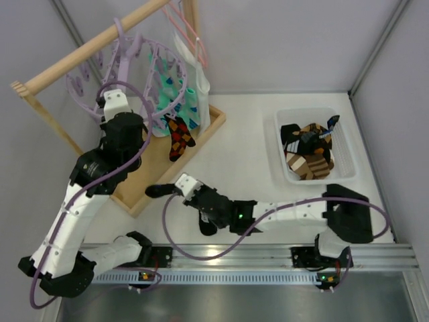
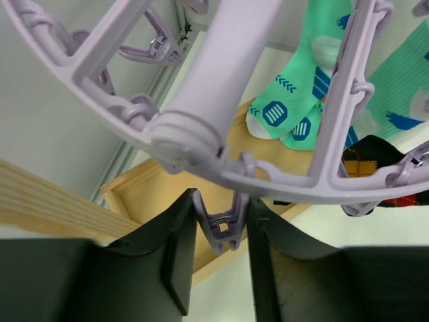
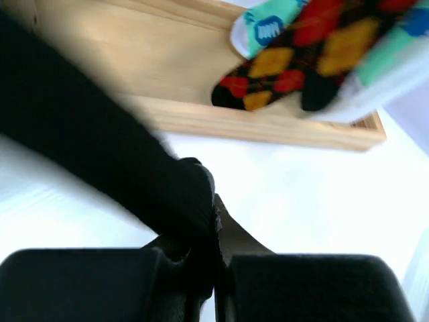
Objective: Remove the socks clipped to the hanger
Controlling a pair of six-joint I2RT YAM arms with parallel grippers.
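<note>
The lavender hanger (image 1: 137,57) hangs from a wooden rod, and its ring fills the top of the left wrist view (image 2: 201,87). Mint-green socks (image 1: 171,100) and a diamond-patterned sock (image 1: 179,137) hang clipped to it; both also show in the left wrist view, the mint ones (image 2: 295,100) and the patterned one (image 2: 375,161). My left gripper (image 2: 221,209) is partly open around a lavender clip (image 2: 226,225) under the ring. My right gripper (image 1: 175,189) is shut on a black sock (image 1: 155,190) low over the table, the sock (image 3: 100,147) trailing up-left in its wrist view.
A wooden tray (image 1: 161,164) forms the rack's base under the hanger. A white bin (image 1: 342,144) at the right holds several socks. A thin pink hanger (image 1: 184,23) and a white cloth (image 1: 198,74) hang at the rod's right end. Walls stand close at left and right.
</note>
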